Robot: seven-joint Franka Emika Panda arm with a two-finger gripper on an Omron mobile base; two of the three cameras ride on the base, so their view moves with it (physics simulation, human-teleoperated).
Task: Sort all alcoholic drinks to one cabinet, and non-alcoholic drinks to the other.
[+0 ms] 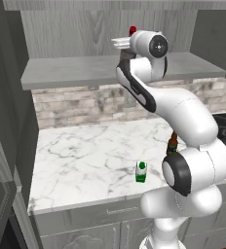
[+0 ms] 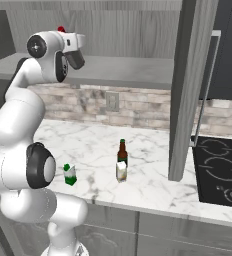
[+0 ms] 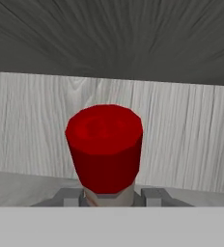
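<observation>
One bottle (image 3: 104, 152), fingers (image 3: 153, 197) pinching its neck, is reaching the shelf (image 1: 76, 70); three drinks are waiting far below on the tabletop (image 2: 148, 175)

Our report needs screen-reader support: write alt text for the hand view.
A bright red bottle cap on a pale bottle neck sits gripped between the shut gripper's two grey fingertips. Behind it stands the pale grey wood-grain cabinet back wall, above a grey shelf.

On the white marble counter (image 2: 138, 150) we see a slim brown glass bottle (image 2: 122, 150) just behind a cream-yellow carton (image 2: 121, 171); the green-and-white carton (image 2: 70, 174) sits left.
</observation>
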